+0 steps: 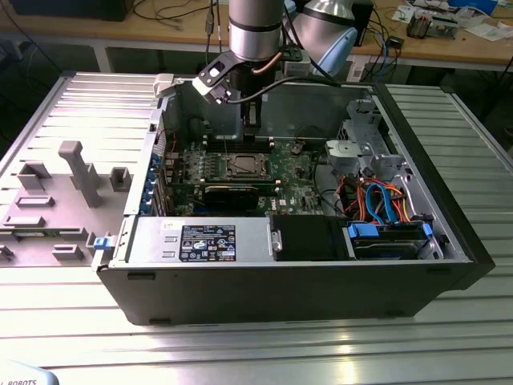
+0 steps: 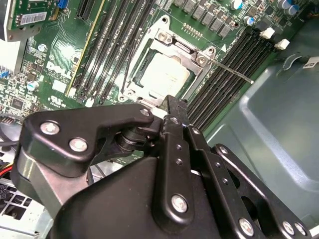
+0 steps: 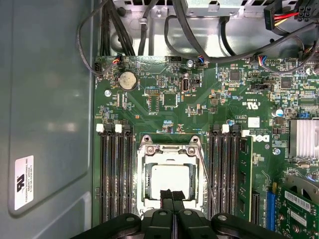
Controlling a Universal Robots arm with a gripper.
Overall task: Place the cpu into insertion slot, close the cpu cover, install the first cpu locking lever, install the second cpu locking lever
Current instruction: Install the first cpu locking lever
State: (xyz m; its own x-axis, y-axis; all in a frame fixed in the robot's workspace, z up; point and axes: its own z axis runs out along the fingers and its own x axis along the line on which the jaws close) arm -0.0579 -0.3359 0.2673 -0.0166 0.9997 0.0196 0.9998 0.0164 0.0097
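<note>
Seeing the gripper with its two black fingers pressed together and nothing between them that I can make out. The tips hang just above one edge of the cpu. In the exterior view the gripper sits upper-centre of frame, inside the open computer case, directly over the socket on the green motherboard.

The cpu lies flat in the insertion slot, pale metal top up. The cpu cover looks to be down around it, with the chip showing through the cut-out. One locking lever is a thin wire rod angling out from a socket corner over the memory slots. I read that one as not latched. I can't tell how the other lever sits.

Handling, my read:
- cpu: light, rigid and smooth on top. The contacts underneath and the socket pins are the fragile part. I'd take it by opposite edges only and put no side load on it now it's seated.
- cover: thin sheet metal, stiff enough to push. Press on the frame rim, never on the chip.
- lever: springy wire, round and slick, likely to roll off flat pads. The best purchase is near the free end, where leverage is highest, and I expect it to spring back if it slips.
</note>
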